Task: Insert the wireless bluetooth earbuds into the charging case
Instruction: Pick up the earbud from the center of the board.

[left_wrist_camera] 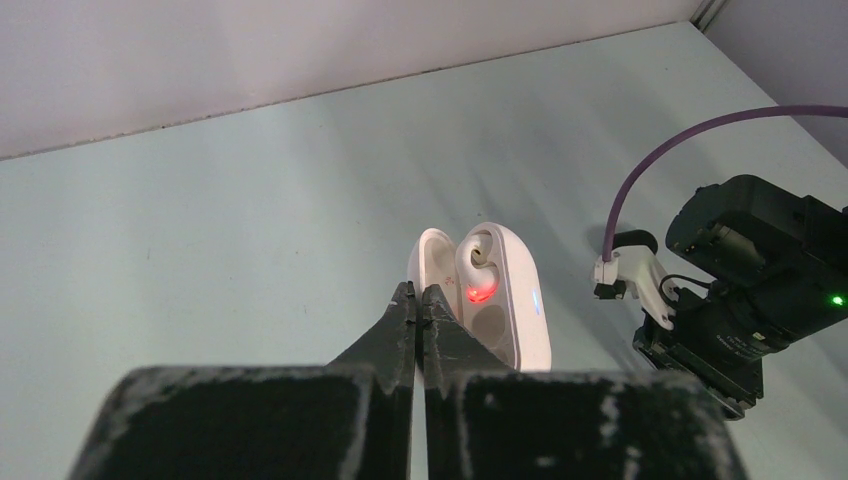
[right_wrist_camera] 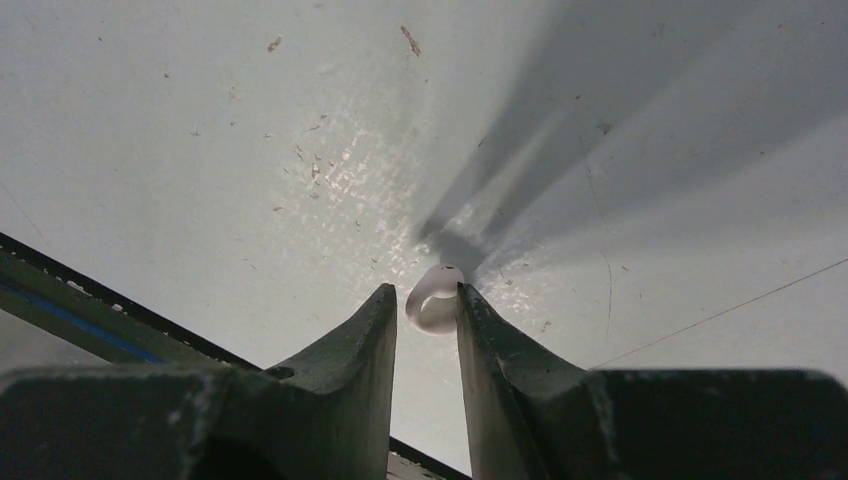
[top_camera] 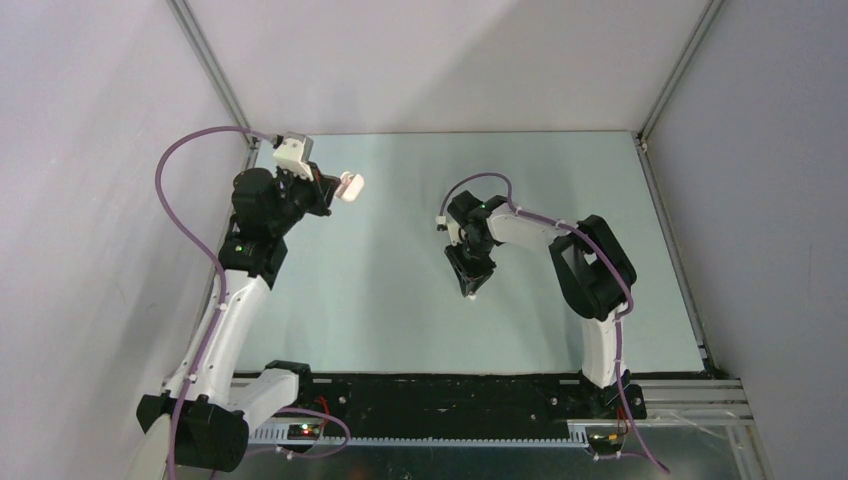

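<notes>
earbud: one small white earbud point(right_wrist_camera: 435, 298), smooth, rounded, glossy plastic. In the top view it sits just off table centre toward 6 o'clock point(top_camera: 472, 296), at the tip of the right arm.
right gripper point(right_wrist_camera: 425, 292): points down. The fingers point(right_wrist_camera: 480, 335) are narrow and pinch the earbud at their tips. Finger faces are dark, matte and scuffed. Can't tell if the bud is on the table or just off it.
charging case point(left_wrist_camera: 510, 300): white glossy oval shell, lid open, held up in the air. In the top view it is toward 10 o'clock from table centre point(top_camera: 352, 186), well apart from the earbud.
case interior: a red light point(left_wrist_camera: 480, 293) glows inside. A pale curved shape shows in the well above it; can't tell if that is a bud or moulding.
left gripper point(left_wrist_camera: 419, 295): fingers pressed nearly together, clamped on the case's thin edge at the case's 7 o'clock side in the wrist view.
right arm: its black wrist block point(left_wrist_camera: 760, 270) lies at 3 o'clock of the case in the left wrist view, with a green LED and a purple cable point(left_wrist_camera: 660, 160).
table point(top_camera: 380, 320): pale mint, matte and flat. Up close it shows specks, fine scratches and a dull sheen.
room: plain grey-white walls point(top_camera: 430, 60) on three sides, with aluminium frame profiles point(top_camera: 215, 70) at the corners.
base rail point(top_camera: 450, 395): black strip along the 6 o'clock edge. Both arms are bolted there.
</notes>
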Motion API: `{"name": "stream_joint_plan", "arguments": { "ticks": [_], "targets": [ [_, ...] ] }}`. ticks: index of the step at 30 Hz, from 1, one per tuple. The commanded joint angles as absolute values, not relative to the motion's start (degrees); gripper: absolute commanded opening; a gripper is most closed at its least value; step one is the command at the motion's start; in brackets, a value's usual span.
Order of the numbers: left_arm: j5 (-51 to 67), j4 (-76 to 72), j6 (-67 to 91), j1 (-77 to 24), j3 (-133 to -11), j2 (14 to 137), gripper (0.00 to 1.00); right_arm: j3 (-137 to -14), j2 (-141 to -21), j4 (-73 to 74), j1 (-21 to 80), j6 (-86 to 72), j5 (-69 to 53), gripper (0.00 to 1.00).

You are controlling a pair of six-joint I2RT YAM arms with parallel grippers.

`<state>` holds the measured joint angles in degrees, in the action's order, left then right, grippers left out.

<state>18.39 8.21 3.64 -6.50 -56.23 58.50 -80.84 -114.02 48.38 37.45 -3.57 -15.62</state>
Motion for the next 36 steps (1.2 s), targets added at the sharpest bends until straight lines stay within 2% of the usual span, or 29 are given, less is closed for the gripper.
{"name": "stream_joint_plan", "arguments": {
  "ticks": [1, 10, 21, 24, 28, 33, 36],
  "targets": [
    [18.5, 6.0, 4.5, -6.1, -56.4, 58.3, 0.0, -80.7, -115.1, 48.2, 37.0, -2.3, -15.1, 0.33],
    [18.6, 5.8, 4.6, -6.1, -56.7, 58.6, 0.0, -80.8, -114.5, 48.1, 36.5, -2.4, -14.3, 0.3],
    [19.4, 5.3, 5.4, -6.1, -57.3, 59.6, 0.0, -81.0, -112.7, 48.5, 35.6, -2.4, -14.0, 0.19],
    [19.6, 5.3, 5.5, -6.1, -57.7, 60.0, 0.0, -81.0, -112.4, 48.8, 35.4, -2.2, -14.0, 0.2],
    [20.1, 5.2, 5.8, -6.1, -57.9, 60.4, 0.0, -81.0, -112.2, 49.2, 35.3, -1.5, -14.1, 0.28],
    [20.4, 4.9, 6.2, -6.1, -58.1, 60.7, 0.0, -81.0, -112.0, 49.4, 34.8, -1.2, -14.3, 0.27],
    [20.5, 4.9, 6.4, -6.1, -58.1, 60.7, 0.0, -81.0, -111.8, 49.5, 34.7, -1.1, -14.5, 0.23]
  ]
}}
